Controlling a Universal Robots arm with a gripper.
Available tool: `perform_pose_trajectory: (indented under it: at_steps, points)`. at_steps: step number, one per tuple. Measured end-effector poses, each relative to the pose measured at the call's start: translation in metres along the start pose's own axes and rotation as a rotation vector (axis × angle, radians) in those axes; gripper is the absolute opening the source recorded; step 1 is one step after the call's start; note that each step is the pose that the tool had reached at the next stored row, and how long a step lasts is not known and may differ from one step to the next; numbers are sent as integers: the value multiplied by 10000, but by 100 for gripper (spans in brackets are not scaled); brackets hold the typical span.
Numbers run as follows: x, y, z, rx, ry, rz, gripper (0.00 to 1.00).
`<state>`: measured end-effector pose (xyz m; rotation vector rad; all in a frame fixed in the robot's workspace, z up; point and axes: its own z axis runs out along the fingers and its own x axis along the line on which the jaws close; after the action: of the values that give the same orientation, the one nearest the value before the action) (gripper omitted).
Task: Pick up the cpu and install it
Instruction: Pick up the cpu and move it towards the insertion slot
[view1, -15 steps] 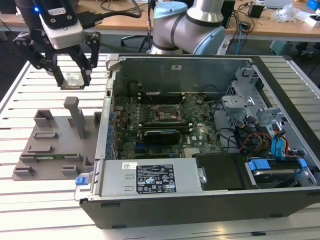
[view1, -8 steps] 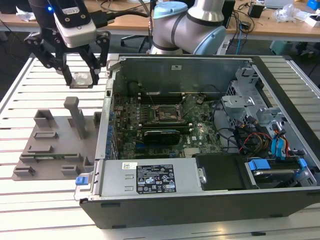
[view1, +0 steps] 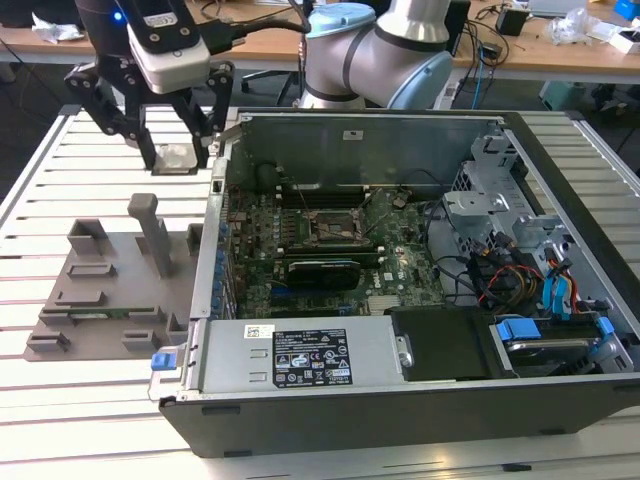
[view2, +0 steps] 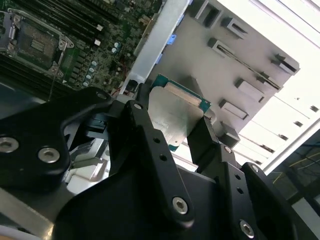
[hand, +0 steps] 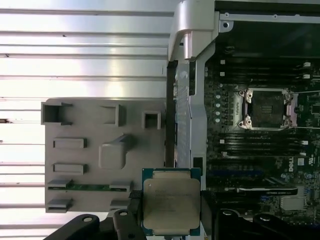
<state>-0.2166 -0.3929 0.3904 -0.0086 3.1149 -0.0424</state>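
Note:
The cpu (view1: 178, 156) is a small square chip with a silvery-grey top and a green edge. My gripper (view1: 178, 162) is shut on it, one black finger on each side, and holds it flat in the air. In the exterior view it hangs over the slatted table, beyond the grey fixture and just left of the open computer case. Both wrist views show the cpu (view2: 175, 117) (hand: 171, 202) clamped between the fingers (view2: 142, 125). The empty socket (view1: 330, 225) (hand: 265, 107) (view2: 32, 42) sits open on the motherboard inside the case.
The grey fixture (view1: 110, 290) (hand: 85, 150) with raised holders lies on the table beside the case. The case wall (view1: 212, 230) stands between the gripper and the motherboard. A black expansion card (view1: 322, 270), cables and drive bays (view1: 540, 290) crowd the case.

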Motion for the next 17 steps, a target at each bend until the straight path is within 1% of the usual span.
perform_pose_trajectory:
  at_steps: [7,11,14,17]
  points:
    - [-116,41,2,9,0,-1,55]
    - [-190,79,6,12,3,-1,55]
    - [-279,147,16,22,12,0,55]
    - [-341,196,27,24,25,-3,55]
